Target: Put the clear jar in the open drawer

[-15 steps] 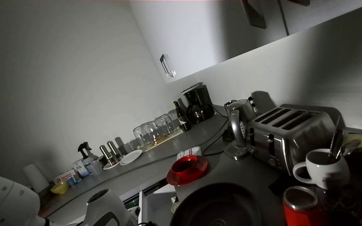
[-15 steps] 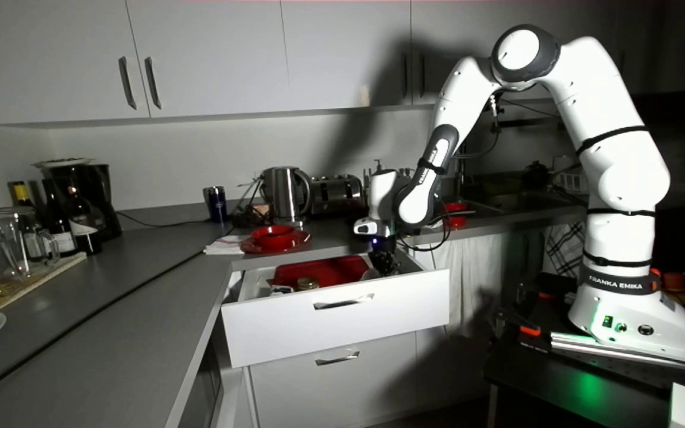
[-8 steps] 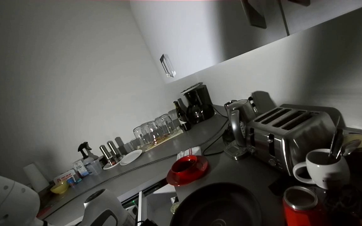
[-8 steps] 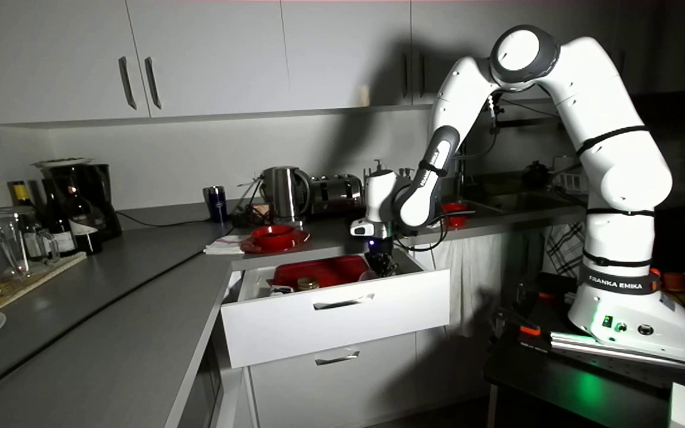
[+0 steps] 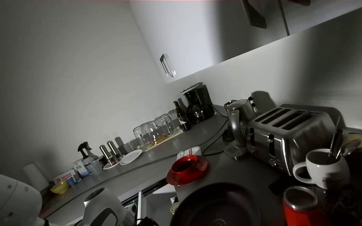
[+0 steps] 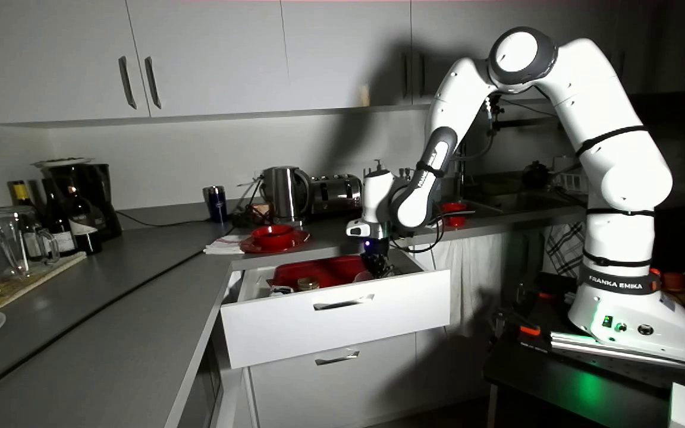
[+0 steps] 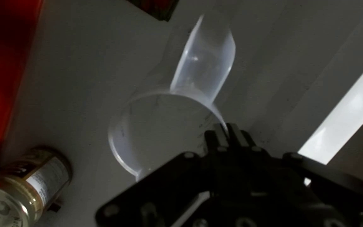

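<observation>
Treat as the placing step, likely calling next for set-down and release, with the arm (image 6: 515, 56) arched high and angled down into the open drawer (image 6: 330, 330), and the gripper (image 7: 226, 130) pinched on the clear jar (image 7: 165, 130) inside (resting or suspended: impossible to tell) at its rim (image 7: 213, 108).

Clear measuring jug (image 7: 187, 91): round pale rim, broad handle, faint marks on the wall. I have it by the rim, mouth facing me, inside the pulled-out, pale, flat-fronted drawer (image 6: 336, 328). Touching bottom or not, can't tell.
</observation>
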### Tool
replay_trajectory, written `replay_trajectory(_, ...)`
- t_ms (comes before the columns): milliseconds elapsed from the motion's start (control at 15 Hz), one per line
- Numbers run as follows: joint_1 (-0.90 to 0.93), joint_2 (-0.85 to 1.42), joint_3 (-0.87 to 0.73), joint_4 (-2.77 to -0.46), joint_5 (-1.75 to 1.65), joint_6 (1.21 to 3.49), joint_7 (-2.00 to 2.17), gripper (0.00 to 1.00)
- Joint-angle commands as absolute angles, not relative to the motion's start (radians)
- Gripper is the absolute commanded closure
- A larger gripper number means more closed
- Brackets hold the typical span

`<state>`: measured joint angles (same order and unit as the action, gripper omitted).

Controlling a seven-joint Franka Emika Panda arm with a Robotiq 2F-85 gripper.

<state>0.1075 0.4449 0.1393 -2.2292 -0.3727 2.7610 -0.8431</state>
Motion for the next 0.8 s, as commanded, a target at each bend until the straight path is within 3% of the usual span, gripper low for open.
replay_trajectory(0, 0.109, 0.525, 0.159, -2.176, -0.363, 2.791, -0.823, 0.94)
replay_trajectory(733, 0.113, 0.679, 0.137, -1.999, -0.372, 2.781, -0.777, 0.94)
